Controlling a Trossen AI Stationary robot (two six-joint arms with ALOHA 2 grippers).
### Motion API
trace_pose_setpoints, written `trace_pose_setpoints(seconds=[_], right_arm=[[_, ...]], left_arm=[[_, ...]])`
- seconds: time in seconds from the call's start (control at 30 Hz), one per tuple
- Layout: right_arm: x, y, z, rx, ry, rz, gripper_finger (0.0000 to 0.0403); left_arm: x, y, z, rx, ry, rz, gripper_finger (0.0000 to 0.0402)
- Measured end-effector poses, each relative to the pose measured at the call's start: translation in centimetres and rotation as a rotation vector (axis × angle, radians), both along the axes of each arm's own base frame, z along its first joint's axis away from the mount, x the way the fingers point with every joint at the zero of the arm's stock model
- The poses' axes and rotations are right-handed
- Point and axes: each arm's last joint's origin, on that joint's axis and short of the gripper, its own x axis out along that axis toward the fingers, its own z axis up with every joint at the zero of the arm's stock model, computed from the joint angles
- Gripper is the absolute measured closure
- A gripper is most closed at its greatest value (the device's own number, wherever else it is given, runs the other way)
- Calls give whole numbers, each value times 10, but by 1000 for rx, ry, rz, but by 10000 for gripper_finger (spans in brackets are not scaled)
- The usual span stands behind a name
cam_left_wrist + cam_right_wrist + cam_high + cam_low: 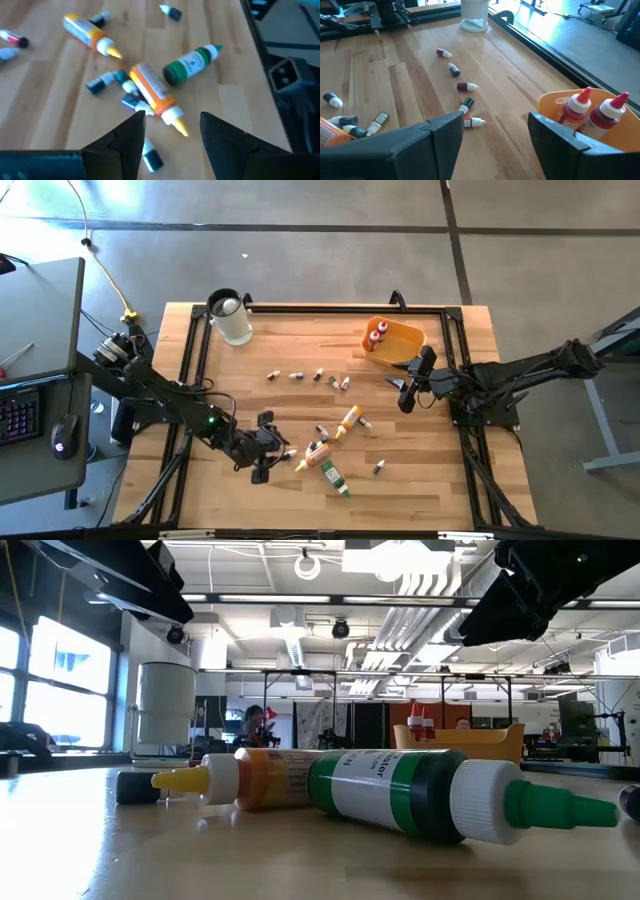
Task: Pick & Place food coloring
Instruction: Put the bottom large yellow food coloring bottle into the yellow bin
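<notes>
Several food coloring bottles and vials lie on their sides on the wooden table. An orange bottle, a green bottle and small vials cluster just ahead of my left gripper. That gripper hovers open above them near the table's front left, touching nothing. A second orange bottle lies mid-table. Two red bottles stand upright in the orange-yellow tray. My right gripper hangs open beside the tray, above the table, with nothing between its fingers.
A white round container stands at the far left corner. A row of vials lies mid-table, and a lone vial sits near the front right. A black frame runs along the table's edges. Bare wood lies at the front.
</notes>
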Motion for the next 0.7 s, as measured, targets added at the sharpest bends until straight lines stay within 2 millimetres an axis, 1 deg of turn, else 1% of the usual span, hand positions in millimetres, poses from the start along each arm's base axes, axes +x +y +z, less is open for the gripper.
trace_pose_setpoints(seconds=[0.1,0.17,0.23,0.37,0.43,0.53,0.6,0.7], right_arm=[[0,0,0,0,0,0,187],[0,0,0,0,0,0,187],[0,0,0,0,0,0,187],[0,0,0,0,0,0,187],[0,0,0,0,0,0,187],[0,0,0,0,0,0,187],[0,0,0,0,0,0,187],[0,0,0,0,0,0,187]], left_arm=[[0,0,0,-5,7,-11,218],[0,0,0,26,-3,-10,218],[0,2,0,46,-22,31,218],[0,3,0,-40,-17,123,218],[0,2,0,-35,-17,118,218],[0,2,-1,-3,-2,66,218],[1,1,-5,14,20,48,218],[4,-2,-17,28,63,38,218]])
